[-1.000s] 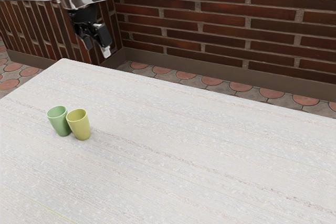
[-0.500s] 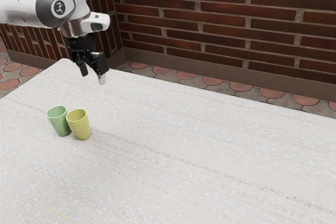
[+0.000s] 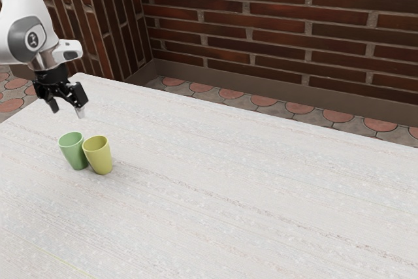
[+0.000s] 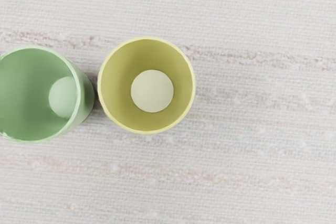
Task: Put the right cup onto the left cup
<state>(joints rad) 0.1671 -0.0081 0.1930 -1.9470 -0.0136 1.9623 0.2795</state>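
My black gripper is open, its two fingers apart with nothing between them, above the table and higher than the cups. A green cup stands upright close beside a yellow cup, which is on the exterior view's right of it. From above, the wrist view looks into the yellow cup, whose pale round bottom is visible, and into the green cup. Both cups have their mouths up and nothing inside.
The pale, streaked table extends far toward the exterior view's right. Behind its far edge rises a brick wall, with a tiled floor between.
My gripper has come down from its higher place and moved toward the exterior view's left, nearer the cups. Both cups have stayed where they were.
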